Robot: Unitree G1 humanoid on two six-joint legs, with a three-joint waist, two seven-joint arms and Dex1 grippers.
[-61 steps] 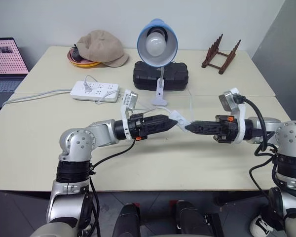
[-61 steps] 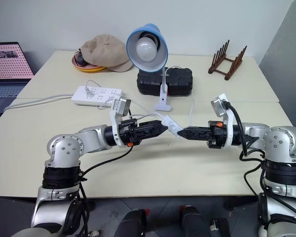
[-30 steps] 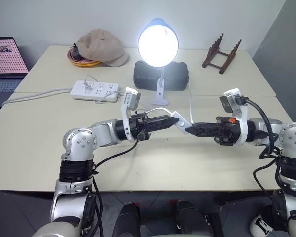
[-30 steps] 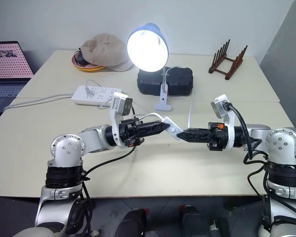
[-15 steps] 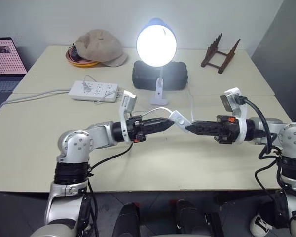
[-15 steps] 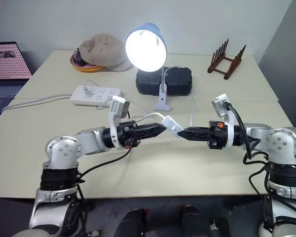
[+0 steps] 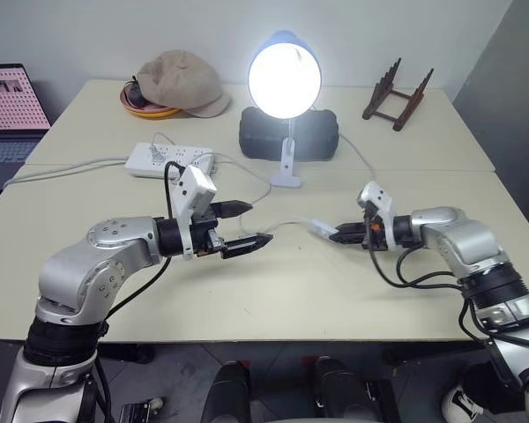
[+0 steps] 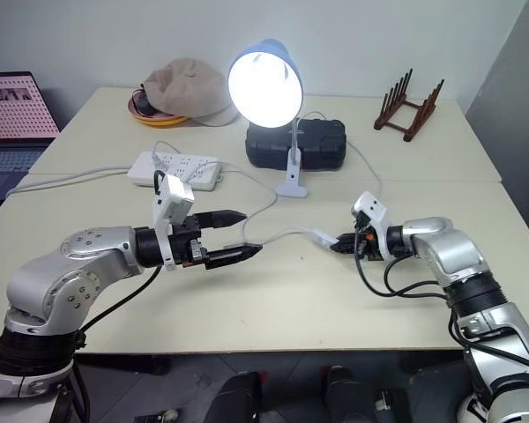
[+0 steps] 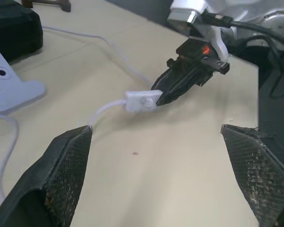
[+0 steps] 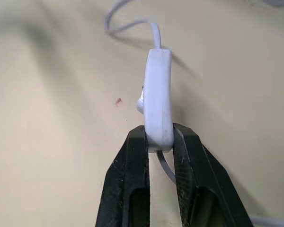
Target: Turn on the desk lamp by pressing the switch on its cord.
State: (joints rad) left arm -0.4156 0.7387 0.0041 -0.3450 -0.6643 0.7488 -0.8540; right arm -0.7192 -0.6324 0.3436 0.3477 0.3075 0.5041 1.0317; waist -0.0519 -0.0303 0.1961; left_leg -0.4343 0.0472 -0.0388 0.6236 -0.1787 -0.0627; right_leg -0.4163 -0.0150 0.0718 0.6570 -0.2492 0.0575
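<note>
The lamp [image 7: 284,79] is glowing at top centre, so I'm finishing. My right pincer [image 7: 339,234] is clamping the switch [image 7: 321,228] mid-frame over the table [image 7: 273,291]; my left pincer [image 7: 247,224] is gaping, empty. Next I'm releasing the switch.

The left gripper [image 7: 247,226] hovers well above the surface, jaws spread wide. The right gripper [image 7: 338,234] reaches low toward it, jaws clamped on the switch [image 10: 157,97].
</note>
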